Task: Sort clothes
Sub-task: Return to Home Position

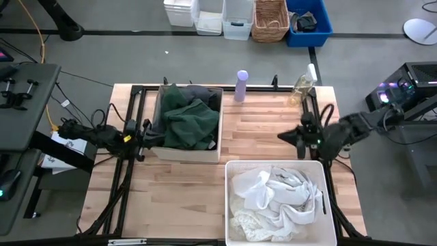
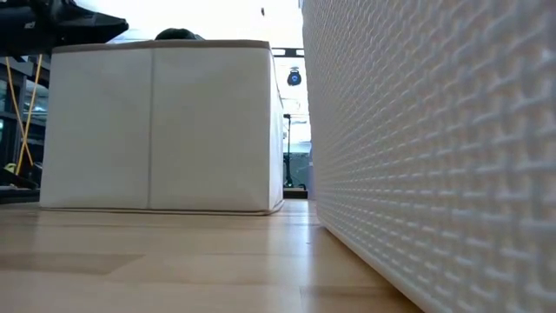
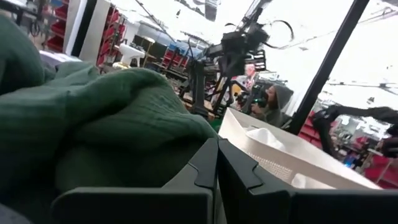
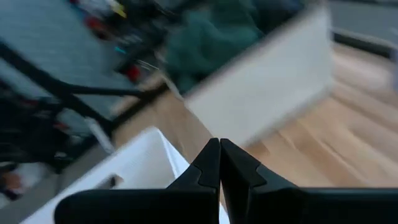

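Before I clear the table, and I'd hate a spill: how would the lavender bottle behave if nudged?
The lavender bottle stands upright, tall and narrow, so a push near its top would probably tip it. It looks round, so once down it may roll on the table. Its fill isn't visible, so weight is uncertain.

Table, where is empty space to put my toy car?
The table is barest left of the white bin, in front of the fabric bin. A smaller patch lies between the lavender bottle, the bins and the right gripper. Crowded: both bins brim with clothes; the left gripper sits beside the fabric bin.
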`<move>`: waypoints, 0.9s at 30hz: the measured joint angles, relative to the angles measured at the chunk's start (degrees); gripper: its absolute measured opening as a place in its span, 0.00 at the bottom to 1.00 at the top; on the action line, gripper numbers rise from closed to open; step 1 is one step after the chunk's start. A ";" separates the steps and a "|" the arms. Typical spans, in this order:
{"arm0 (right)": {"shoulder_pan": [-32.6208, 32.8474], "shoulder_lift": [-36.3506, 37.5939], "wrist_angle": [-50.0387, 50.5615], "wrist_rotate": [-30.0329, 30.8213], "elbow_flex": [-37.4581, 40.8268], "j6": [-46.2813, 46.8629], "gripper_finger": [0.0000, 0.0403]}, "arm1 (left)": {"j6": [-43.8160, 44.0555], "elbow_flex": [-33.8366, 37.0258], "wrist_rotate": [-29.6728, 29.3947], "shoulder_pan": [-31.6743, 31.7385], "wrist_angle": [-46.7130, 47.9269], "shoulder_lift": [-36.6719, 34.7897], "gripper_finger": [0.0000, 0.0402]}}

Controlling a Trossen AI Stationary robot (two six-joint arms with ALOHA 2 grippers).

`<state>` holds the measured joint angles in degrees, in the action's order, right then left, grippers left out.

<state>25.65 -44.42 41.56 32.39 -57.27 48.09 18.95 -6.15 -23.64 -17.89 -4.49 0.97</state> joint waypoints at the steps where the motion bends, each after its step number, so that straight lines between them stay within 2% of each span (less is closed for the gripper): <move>1: -3.52 2.08 -5.66 -4.04 2.88 -4.73 0.00 | 0.70 0.00 0.13 0.00 0.00 0.02 0.00; 3: -11.67 5.58 -14.54 -13.25 8.17 -12.62 0.00 | 2.03 0.00 0.36 -0.02 0.04 0.03 0.00; 5: -19.76 8.29 -18.82 -22.19 12.39 -17.95 0.00 | 4.26 0.00 1.44 -0.02 0.05 0.11 0.00; 9: -33.72 13.50 -20.19 -34.78 18.77 -24.23 0.00 | 9.12 0.00 5.23 -0.28 -0.05 0.13 0.00; 12: -40.46 18.35 -21.29 -42.78 22.84 -29.20 0.00 | 7.10 0.00 2.38 -0.28 -0.02 0.13 0.00; 15: -44.64 23.37 -21.97 -46.79 26.93 -30.63 0.00 | -0.41 0.00 -4.91 -0.28 1.08 0.13 0.00; 18: -47.19 28.51 -22.13 -49.80 31.12 -29.71 0.00 | -10.34 0.00 -8.02 -0.28 2.57 0.13 0.00; 22: -48.57 34.14 -22.20 -55.20 35.52 -27.84 0.00 | -20.48 0.00 -7.63 -0.26 4.22 0.16 0.00; 24: -48.65 36.15 -22.01 -57.51 37.14 -28.49 0.00 | -22.59 -0.10 -6.50 -0.26 6.23 0.13 0.00; 27: -48.65 38.19 -22.59 -57.58 39.78 -29.14 0.00 | -22.92 -0.31 -6.24 -0.26 9.35 0.07 0.00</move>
<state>-23.00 -6.23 18.97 -25.18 -17.49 18.95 -3.97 -6.46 -29.88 -18.15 4.86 1.04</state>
